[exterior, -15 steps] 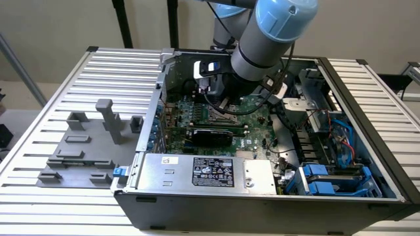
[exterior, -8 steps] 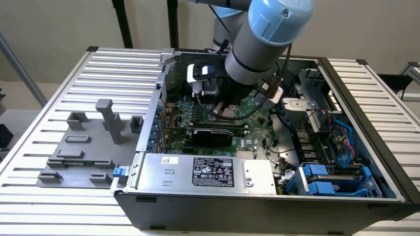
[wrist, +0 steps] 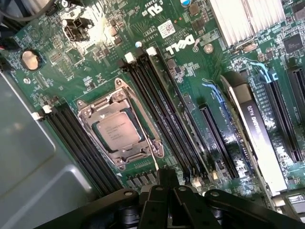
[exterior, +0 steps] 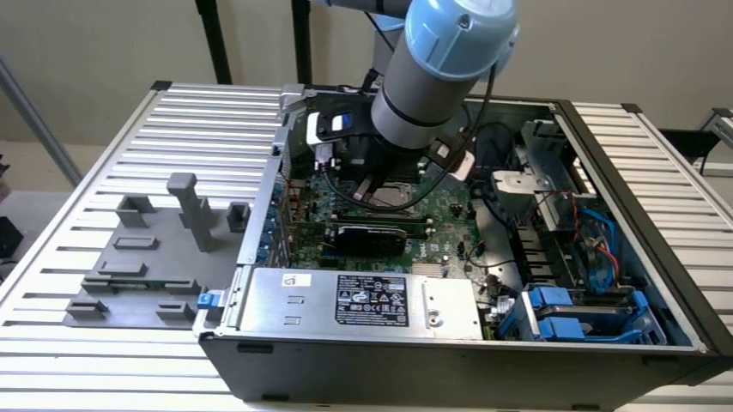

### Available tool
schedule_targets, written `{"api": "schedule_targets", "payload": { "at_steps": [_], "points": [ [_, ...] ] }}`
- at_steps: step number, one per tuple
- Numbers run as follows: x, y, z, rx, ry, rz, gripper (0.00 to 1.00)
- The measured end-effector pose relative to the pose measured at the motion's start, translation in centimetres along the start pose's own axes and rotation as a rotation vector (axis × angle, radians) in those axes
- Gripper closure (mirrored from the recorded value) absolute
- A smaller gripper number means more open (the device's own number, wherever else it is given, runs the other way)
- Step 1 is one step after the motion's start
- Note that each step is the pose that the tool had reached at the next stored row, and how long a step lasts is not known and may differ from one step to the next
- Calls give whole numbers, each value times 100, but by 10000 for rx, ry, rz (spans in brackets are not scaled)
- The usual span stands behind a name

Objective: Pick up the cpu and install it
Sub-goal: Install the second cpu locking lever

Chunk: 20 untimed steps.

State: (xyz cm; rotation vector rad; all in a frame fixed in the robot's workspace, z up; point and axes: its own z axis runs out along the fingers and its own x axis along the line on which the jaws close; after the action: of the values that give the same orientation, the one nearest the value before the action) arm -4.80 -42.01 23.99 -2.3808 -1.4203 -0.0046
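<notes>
A: As the wrist view has it, the cpu, a small flat square chip with a pale silvery metal top, lies inside the square metal-framed socket on the green motherboard, flanked on both sides by the long black memory slots. Looks seated flat and square to the frame.

B: Gripper?

A: The black gripper hangs just above the board, near the socket's edge. Its fingers are closed together with nothing between them; the chip is not in its grasp.

B: So placement counts as done?

A: Judged so: chip in socket, released. Whether the metal frame is latched down over it I cannot tell; the chip's top shows openly through the frame.

B: Exterior view?

A: The grey and blue robot arm reaches into the open dark computer case, which rests on the slatted metal tabletop. Socket region sits under the wrist.
</notes>
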Motion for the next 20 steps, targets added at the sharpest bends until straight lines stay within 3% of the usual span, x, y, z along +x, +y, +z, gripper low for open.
{"api": "schedule_targets", "payload": {
  "at_steps": [20],
  "points": [
    [-19, 35, 301, -48, -55, 7, 89]
  ]
}}
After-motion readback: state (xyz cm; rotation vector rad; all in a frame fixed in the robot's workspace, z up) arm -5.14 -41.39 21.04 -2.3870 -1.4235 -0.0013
